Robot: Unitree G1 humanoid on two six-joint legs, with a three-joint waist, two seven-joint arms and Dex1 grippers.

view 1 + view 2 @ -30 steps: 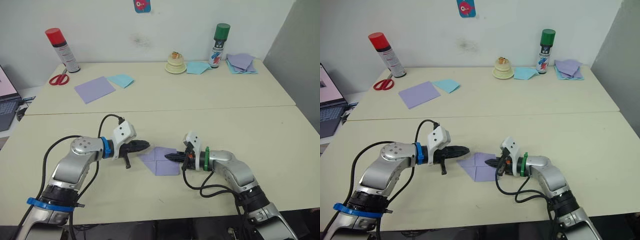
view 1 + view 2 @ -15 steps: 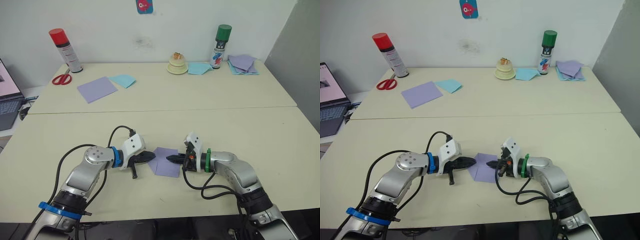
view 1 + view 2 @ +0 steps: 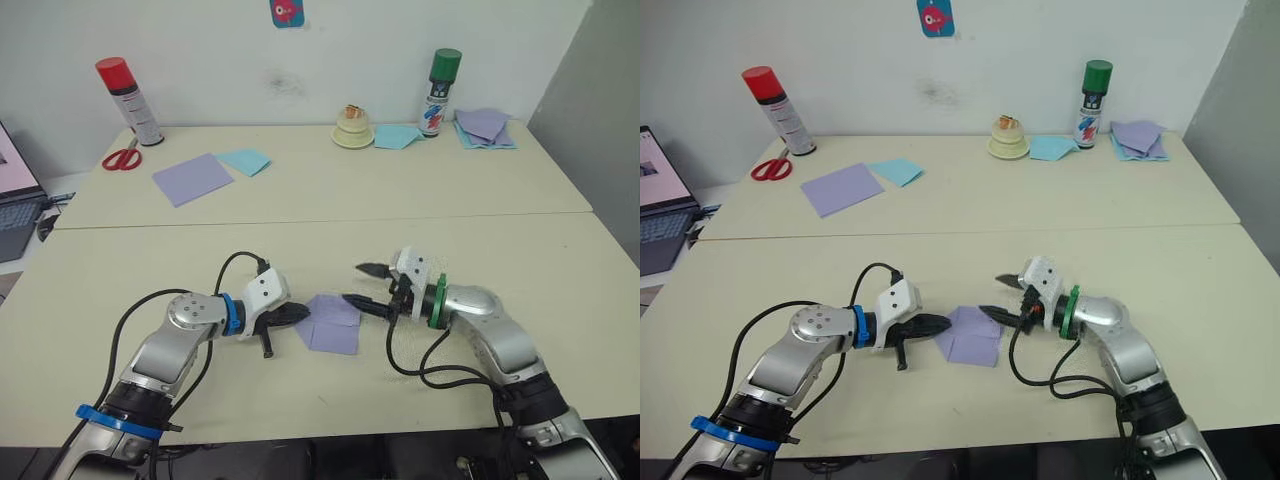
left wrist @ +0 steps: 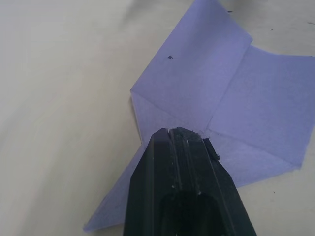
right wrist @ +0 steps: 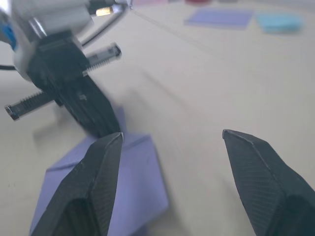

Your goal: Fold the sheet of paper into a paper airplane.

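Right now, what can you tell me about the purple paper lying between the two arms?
The sheet of paper is thin, lavender and partly folded, with flaps turned in and creases meeting near its middle. It lies nearly flat on the cream table. The left tool, shut, presses on its left edge; the right tool is open, one fingertip near its right edge.

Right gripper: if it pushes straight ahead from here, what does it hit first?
Probably the sheet of paper: the right gripper, open, points toward it, with the left gripper pressing its far edge beyond.

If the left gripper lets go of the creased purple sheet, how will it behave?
Probably floppy: the sheet of paper is thin, with one flap lifted. Likely to spring open where the shut left gripper pins it. Light enough that the open right gripper could slide it.
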